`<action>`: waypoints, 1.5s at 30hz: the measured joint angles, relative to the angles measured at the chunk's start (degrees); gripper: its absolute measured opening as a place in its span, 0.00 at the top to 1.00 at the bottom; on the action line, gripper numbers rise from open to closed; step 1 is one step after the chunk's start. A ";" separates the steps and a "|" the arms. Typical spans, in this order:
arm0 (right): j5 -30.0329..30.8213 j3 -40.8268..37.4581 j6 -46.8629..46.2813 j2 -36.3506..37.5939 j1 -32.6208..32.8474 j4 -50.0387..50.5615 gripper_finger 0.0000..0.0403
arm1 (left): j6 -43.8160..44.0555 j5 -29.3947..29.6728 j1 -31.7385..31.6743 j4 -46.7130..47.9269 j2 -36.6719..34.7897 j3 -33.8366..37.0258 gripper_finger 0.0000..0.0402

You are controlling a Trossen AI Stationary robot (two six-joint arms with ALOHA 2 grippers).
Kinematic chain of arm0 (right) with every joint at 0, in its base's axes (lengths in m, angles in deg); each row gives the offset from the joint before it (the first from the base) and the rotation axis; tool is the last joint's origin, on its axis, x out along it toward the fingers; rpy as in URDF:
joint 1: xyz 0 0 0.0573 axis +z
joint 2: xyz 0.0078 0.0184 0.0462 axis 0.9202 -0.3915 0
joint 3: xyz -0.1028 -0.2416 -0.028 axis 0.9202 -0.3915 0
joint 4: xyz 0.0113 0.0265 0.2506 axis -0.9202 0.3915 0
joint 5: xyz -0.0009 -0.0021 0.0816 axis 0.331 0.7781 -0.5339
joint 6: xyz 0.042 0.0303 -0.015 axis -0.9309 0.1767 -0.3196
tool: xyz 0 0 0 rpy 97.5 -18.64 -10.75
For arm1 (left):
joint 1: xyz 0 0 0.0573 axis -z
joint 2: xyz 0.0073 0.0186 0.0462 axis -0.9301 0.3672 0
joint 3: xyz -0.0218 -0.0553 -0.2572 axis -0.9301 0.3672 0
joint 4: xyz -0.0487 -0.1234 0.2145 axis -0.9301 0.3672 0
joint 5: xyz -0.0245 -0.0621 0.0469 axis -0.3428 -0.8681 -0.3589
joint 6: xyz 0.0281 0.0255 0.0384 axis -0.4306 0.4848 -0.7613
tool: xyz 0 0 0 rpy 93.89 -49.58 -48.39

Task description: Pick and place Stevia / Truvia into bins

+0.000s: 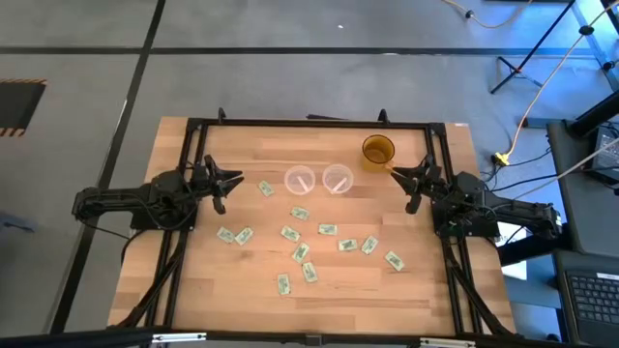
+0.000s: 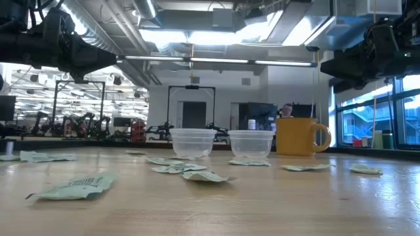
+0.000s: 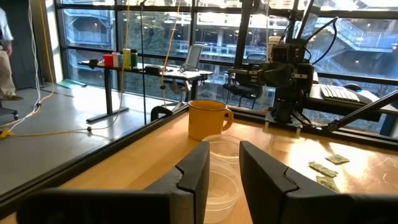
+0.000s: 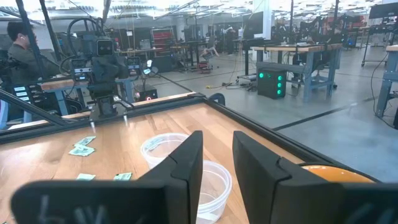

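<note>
High view: left gripper [image 1: 221,186] and right gripper [image 1: 411,183] both sit raised at opposite sides of the worktop [image 1: 242,300], jaws parted with a clear gap between the fingers, nothing held in either. Wrist views confirm it: left fingers [image 3: 193,177] and right fingers [image 4: 186,163] are apart and bare, each looking over the cups. Two clear cups [image 1: 300,180] [image 1: 337,178] stand just beside each other near the far-centre, apparently empty. Stevia sachets [image 1: 327,229] lie flat and scattered over the middle and near half of the worktop, one [image 1: 265,188] close to the left cup, a pair [image 1: 234,235] nearly touching. Yellow mug [image 1: 378,150] stands near the right gripper, beyond the cups. Risks, as I judge them: sachets are thin and flat, so jaws may scrape wood and skid the packet instead of pinching it; adjacent sachets could come up together; the light cups may tip or slide if a finger clips a rim on release; right arm's reach toward the cups passes close to the mug; both arms heading for the cups at once could collide.
</note>
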 joint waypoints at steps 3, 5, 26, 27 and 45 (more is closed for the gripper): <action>-0.02 0.00 0.00 0.00 0.01 0.01 0.77 | 0.03 0.00 -0.01 0.00 0.00 -0.01 0.80; -0.01 0.00 0.00 -0.01 0.00 0.01 0.77 | 0.01 0.00 -0.02 0.00 -0.01 0.00 0.80; -0.02 0.00 0.00 -0.01 0.00 0.02 0.77 | 0.03 0.00 0.00 0.00 -0.01 0.00 0.80; -0.02 0.00 0.00 -0.01 0.02 0.01 0.77 | 0.03 0.02 -0.01 0.00 0.01 -0.02 0.80; -0.01 0.00 -1.49 -0.01 0.01 0.00 0.77 | 0.03 0.02 0.00 0.00 -0.01 -0.02 0.80</action>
